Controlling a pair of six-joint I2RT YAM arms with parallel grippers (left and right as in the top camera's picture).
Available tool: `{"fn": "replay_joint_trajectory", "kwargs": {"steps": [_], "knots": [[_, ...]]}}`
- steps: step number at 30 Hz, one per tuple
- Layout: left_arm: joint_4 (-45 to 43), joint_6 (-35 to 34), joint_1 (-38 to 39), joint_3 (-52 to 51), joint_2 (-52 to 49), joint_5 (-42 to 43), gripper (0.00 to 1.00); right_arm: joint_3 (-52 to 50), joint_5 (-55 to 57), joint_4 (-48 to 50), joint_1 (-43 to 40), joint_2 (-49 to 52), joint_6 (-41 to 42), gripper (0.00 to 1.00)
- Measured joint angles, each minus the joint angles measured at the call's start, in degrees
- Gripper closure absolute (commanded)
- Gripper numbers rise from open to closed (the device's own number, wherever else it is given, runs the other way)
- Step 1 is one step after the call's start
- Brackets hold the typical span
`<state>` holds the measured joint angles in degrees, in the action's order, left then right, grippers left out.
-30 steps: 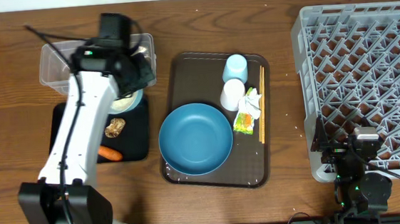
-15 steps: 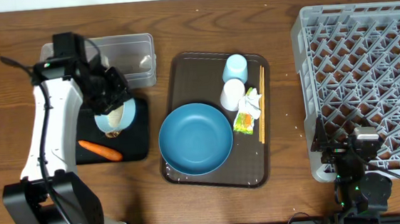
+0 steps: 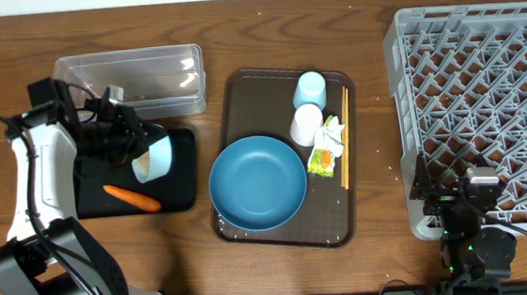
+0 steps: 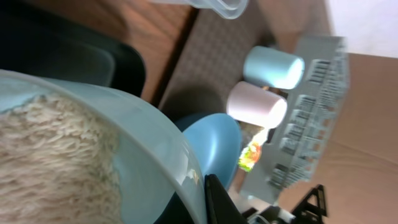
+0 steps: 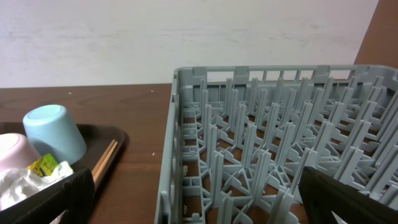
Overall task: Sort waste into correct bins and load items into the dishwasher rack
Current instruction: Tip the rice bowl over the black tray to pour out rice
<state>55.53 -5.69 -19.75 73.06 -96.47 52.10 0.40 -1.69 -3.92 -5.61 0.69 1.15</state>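
My left gripper (image 3: 136, 148) is shut on the rim of the small pale-blue bowl (image 3: 154, 158), which it holds tipped on its side over the black tray (image 3: 183, 177). White rice (image 4: 50, 162) fills the bowl, and one finger (image 4: 216, 200) presses its rim. The orange carrot (image 3: 133, 197) lies in the black tray. The brownish lump is hidden. The clear tub (image 3: 131, 78) stands behind. The blue plate (image 3: 258, 183), pale-blue cup (image 3: 310, 90), whitish-pink cup (image 3: 307, 123), wrapper (image 3: 321, 160), tissue (image 3: 331, 135) and chopsticks (image 3: 345, 150) are on the brown tray. My right gripper (image 5: 196, 211) is open and empty at the grey rack's (image 3: 481, 102) front left corner.
The brown serving tray (image 3: 240, 93) sits mid-table between the black tray and the rack. Bare wooden table (image 3: 376, 139) separates the serving tray from the rack. The rack's near wall (image 5: 186, 162) stands right before my right gripper.
My left arm has swung left and toward the front, from over the clear tub to over the black tray. It carried the bowl, which now lies tipped on its side. The right arm has not moved.
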Motion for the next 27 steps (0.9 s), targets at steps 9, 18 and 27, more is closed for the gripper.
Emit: {"fn": "replay_joint_trajectory", "kwargs": {"steps": [9, 18, 27], "knots": [[-8.8, 2.6, -4.7, -9.1, 0.0, 11.4, 0.94, 0.0, 0.0, 0.0, 0.0, 0.0, 0.0, 0.01], [-12.6, 3.8, -6.9, -13.2, 0.0, 17.9, 0.93, 0.0, 0.0, 0.0, 0.0, 0.0, 0.0, 0.01], [-14.7, 7.4, -8.4, -13.3, 0.0, 22.4, 0.94, 0.0, 0.0, 0.0, 0.0, 0.0, 0.0, 0.01]]}}
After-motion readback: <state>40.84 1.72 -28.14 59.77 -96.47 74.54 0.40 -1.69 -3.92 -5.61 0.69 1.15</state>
